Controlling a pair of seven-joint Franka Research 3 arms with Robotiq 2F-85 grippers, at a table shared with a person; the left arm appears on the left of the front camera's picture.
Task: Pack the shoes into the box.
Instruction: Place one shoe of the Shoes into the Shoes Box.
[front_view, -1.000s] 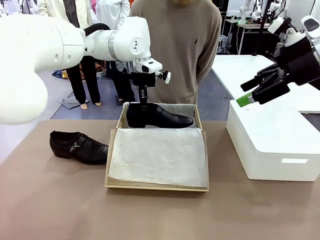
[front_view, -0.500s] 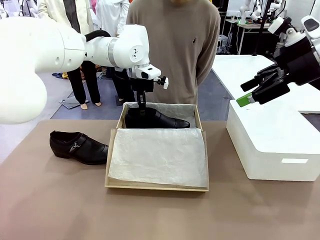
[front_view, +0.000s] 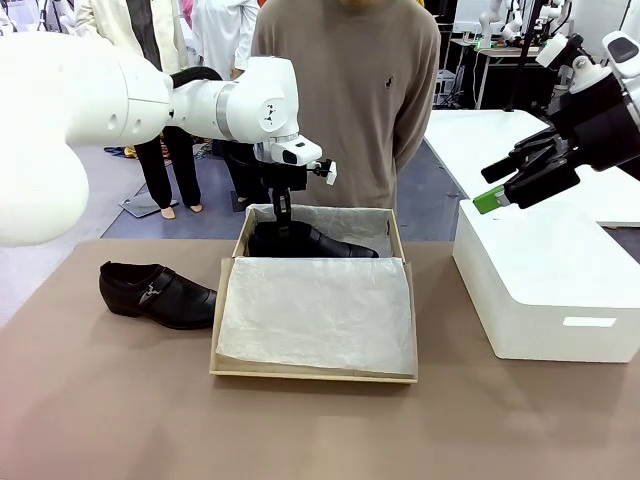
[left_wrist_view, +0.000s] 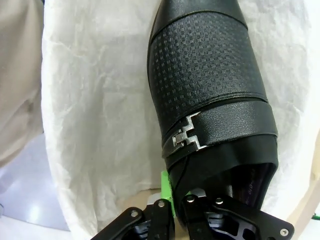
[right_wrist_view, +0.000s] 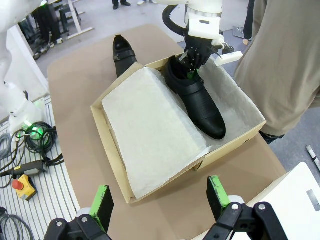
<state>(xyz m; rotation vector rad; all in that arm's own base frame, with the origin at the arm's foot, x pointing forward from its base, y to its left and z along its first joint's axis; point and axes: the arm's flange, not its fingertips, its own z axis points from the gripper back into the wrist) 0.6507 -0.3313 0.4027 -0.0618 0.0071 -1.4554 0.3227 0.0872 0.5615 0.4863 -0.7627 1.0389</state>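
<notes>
I have the left gripper (front_view: 283, 220) clenched on the heel rim of the first shoe (front_view: 318, 243). It looks like one finger is inside the opening and one outside (on the wrist camera a green pad (left_wrist_view: 166, 192) presses the leather just below the buckle strap). The shoe sits low in the far half of the box (front_view: 312, 376), at 12 o'clock from the flat sheet of tissue paper (front_view: 315, 312). Its heel points toward 9 o'clock and its toe toward 3. The box wall hides the sole, so I cannot tell whether it is fully down on the paper lining.

I judge the step in hand to be the set-down. To do it well, I would lower straight down without tilting until the heel settles. Then I would part the fingers only a little and lift vertically, so the inner finger does not hook the collar and drag the shoe back out. I want this shoe tight along the far wall, leaving room beside it for its mate. The crinkled paper may bunch under the sole, so a slow descent helps.

The second shoe (front_view: 158, 295) lies on the surface (front_view: 100, 400) at 9 o'clock from the box, a little apart from it. The right gripper (front_view: 487, 188) hangs released, jaws wide, above the white box (front_view: 545, 285) at 3 o'clock, clear of the work. A person (front_view: 345, 100) stands at 12 o'clock just behind the box, so I would make the lift-out short.
</notes>
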